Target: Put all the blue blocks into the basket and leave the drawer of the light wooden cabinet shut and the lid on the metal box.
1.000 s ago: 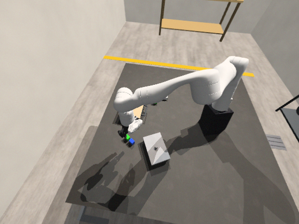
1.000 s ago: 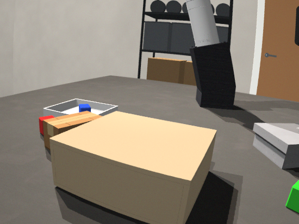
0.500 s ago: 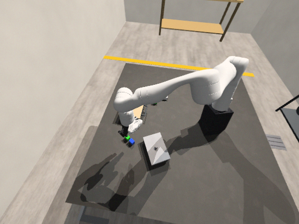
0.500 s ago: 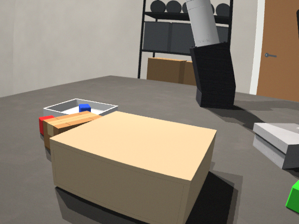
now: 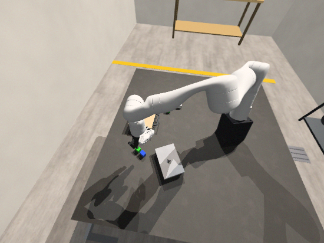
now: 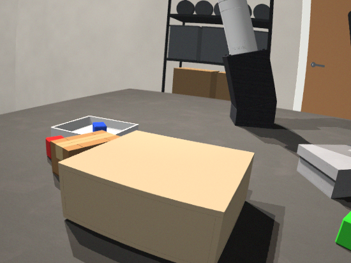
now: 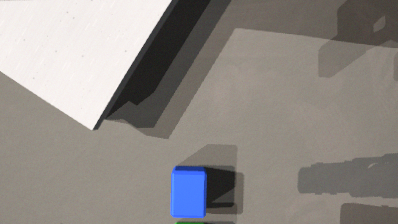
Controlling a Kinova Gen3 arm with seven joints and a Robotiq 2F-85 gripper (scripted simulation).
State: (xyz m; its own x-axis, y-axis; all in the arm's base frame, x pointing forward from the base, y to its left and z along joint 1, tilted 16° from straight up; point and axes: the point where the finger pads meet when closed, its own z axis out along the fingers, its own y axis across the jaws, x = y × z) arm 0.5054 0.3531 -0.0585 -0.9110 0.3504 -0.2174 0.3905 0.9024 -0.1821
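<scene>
A blue block [image 5: 142, 153] [image 7: 188, 191] lies on the dark table, touching or nearly touching a green block [image 5: 137, 150] [image 6: 344, 231]. My gripper [image 5: 134, 145] hangs just over these two blocks, partly open, with nothing between its fingers that I can see; the wrist view does not show the fingers. Another blue block [image 6: 99, 126] sits inside the white basket [image 6: 112, 120]. The metal box [image 5: 169, 163] [image 6: 328, 165] [image 7: 65, 55] stands to the right of the blocks with its lid on. The light wooden cabinet [image 6: 153, 173] [image 5: 151, 120] is mostly hidden by the arm in the overhead view.
A red block [image 6: 49, 144] and a brown wooden box [image 6: 80, 142] lie between the cabinet and the basket. The arm's black base [image 5: 234, 129] [image 6: 252, 87] stands at the table's right. Shelves stand beyond the table.
</scene>
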